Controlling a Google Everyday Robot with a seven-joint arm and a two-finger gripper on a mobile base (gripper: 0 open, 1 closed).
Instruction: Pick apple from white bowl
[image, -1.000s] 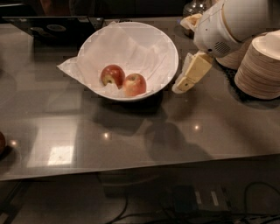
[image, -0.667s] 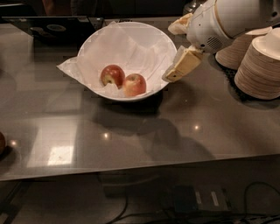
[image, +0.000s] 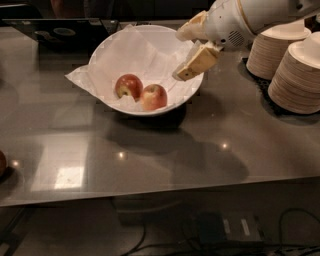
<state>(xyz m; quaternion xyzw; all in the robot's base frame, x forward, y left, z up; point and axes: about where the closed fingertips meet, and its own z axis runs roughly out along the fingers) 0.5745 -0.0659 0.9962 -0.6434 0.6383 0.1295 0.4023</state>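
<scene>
Grey, glossy table (image: 150, 155) carries the bowl (image: 107, 52) toward its 12 o'clock edge, lined with crinkled white paper (image: 82, 77) that spills over the rim at 9 o'clock. Inside, the apple (image: 153, 96), pinkish-red with pale patches, rests on the paper at about 6 o'clock. A darker apple (image: 128, 86) sits just beside it at 7 o'clock; the two look to be touching. The gripper (image: 183, 54) hangs over the bowl's rim at 3 o'clock, above and to the right of both apples and apart from them. Its beige fingers (image: 197, 61) are spread, one high and one low, with nothing between them. The white arm (image: 250, 17) reaches in from the 2 o'clock corner of the scene. Two stacks (image: 297, 75) of beige paper bowls stand at 3 o'clock of the white one on a dark mat (image: 260, 85), well apart from it. A dark flat object (image: 60, 30) lies at 11 o'clock on the table. A reddish round thing (image: 2, 163) shows partly at the 9 o'clock edge. Cables (image: 210, 235) trail on the floor below.
</scene>
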